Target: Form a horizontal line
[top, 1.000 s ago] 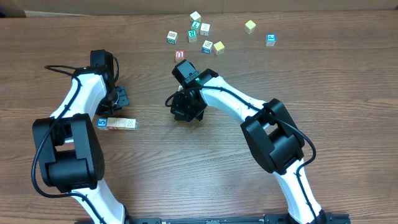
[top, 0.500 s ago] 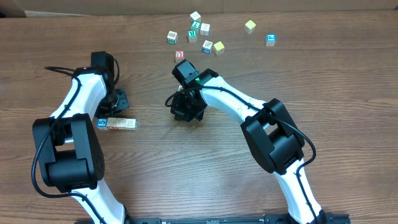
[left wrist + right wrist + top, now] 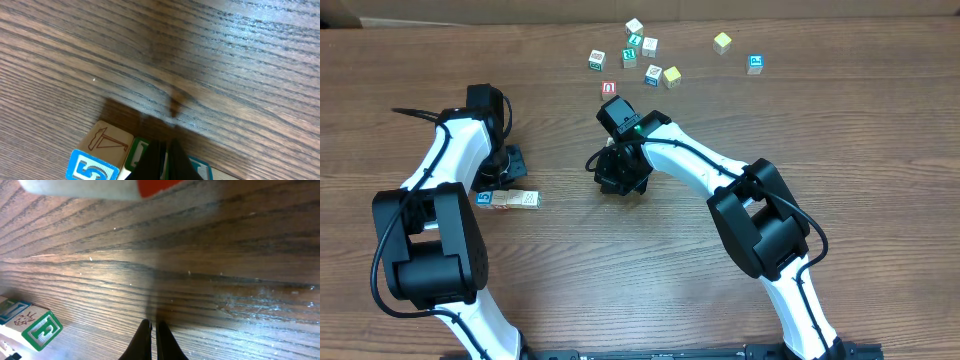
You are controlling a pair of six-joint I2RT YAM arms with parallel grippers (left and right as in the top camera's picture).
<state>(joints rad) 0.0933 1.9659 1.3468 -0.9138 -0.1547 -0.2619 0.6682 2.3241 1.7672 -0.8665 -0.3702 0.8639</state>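
Horizontal line [image 3: 508, 199] — four letter cubes touching side by side — lies at the left of the table [image 3: 620, 270], slightly tilted, just below the left gripper [image 3: 162, 150]. That gripper is clenched with nothing held, tips over the row; contact can't be told. The end blue-faced cube [image 3: 92, 169] reads "5"; its side shows a brown line drawing, and the green-bordered letter beside that is partly hidden. Right gripper [image 3: 153, 332] is clenched and empty over bare wood at mid-table, near the red-faced cube [image 3: 609, 89] — character unreadable.

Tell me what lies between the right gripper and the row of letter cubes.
Only bare table between the right gripper and the row of letter cubes, per the overhead view.
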